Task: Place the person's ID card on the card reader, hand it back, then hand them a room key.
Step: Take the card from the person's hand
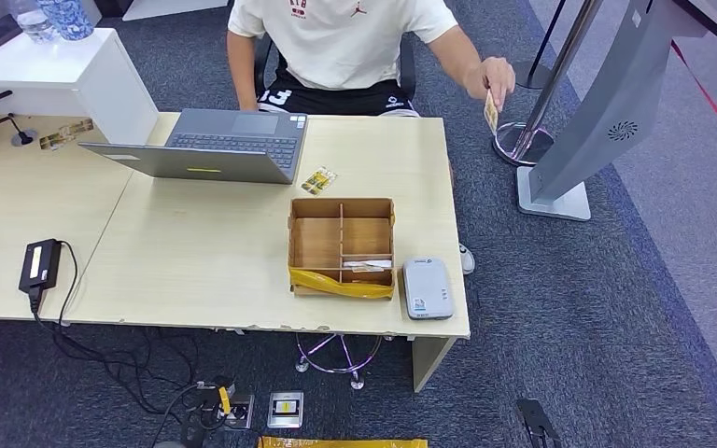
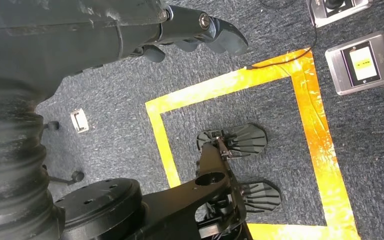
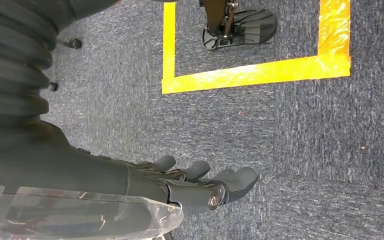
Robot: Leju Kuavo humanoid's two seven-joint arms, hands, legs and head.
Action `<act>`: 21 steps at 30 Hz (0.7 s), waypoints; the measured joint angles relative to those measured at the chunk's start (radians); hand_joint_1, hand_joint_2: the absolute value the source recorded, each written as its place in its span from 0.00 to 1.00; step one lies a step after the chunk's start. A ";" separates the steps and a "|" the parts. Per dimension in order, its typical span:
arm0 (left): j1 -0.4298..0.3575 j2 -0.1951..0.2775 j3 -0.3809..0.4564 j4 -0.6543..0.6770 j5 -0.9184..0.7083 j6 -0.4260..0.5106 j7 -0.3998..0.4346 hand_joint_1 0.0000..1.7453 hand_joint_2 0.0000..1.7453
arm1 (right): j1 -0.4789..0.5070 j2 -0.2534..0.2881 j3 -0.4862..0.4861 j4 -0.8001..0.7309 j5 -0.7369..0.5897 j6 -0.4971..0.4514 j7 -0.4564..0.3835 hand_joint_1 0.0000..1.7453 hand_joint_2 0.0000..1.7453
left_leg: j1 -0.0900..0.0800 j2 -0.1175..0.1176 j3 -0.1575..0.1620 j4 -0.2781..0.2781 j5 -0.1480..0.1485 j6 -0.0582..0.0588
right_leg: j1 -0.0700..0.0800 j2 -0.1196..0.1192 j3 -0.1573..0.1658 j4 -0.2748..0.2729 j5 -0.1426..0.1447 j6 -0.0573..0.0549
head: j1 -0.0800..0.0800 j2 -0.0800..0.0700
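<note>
The left hand [image 2: 200,30] is hanging beside the robot's body above the grey carpet [image 2: 115,100], its fingers [image 2: 227,37] loosely apart and holding nothing. The right hand [image 3: 200,182] is hanging the same way over the carpet, fingers [image 3: 237,180] spread a little and gripping nothing, with clear plastic wrap [image 3: 80,212] lying over the wrist cover. Yellow tape [image 2: 310,100] is marking a square on the floor under both hands.

In the head view, a pale wooden desk [image 1: 196,252] is standing ahead. A grey card reader [image 1: 427,287] is lying at its near right corner, just right of a cardboard box [image 1: 342,245] split into compartments, with yellow tape along its near edge. White cards [image 1: 370,266] are lying in the box's near right compartment; whether they are room keys is too small to tell. An open grey laptop [image 1: 215,145] is sitting at the far side of the desk, its screen facing away from the robot. A small yellow item [image 1: 318,180] is lying between laptop and box. A black power brick [image 1: 40,264] with its cable is resting on the near left.

A person [image 1: 345,47] in a white shirt is sitting behind the desk, and the person's hand [image 1: 490,79] is holding the ID card [image 1: 491,112] out past the desk's far right corner, in the air, well apart from the reader. A grey kiosk stand [image 1: 607,103] is standing on the floor at the right.
</note>
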 joint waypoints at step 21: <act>0.027 0.015 0.000 0.002 -0.021 0.023 -0.120 0.00 1.00 | -0.268 -0.270 -0.106 -0.364 0.132 -0.282 -0.363 0.00 1.00 | -0.005 -0.002 -0.001 0.001 0.004 0.005 | -0.005 -0.002 0.001 0.000 0.004 0.004 | 0.000 0.000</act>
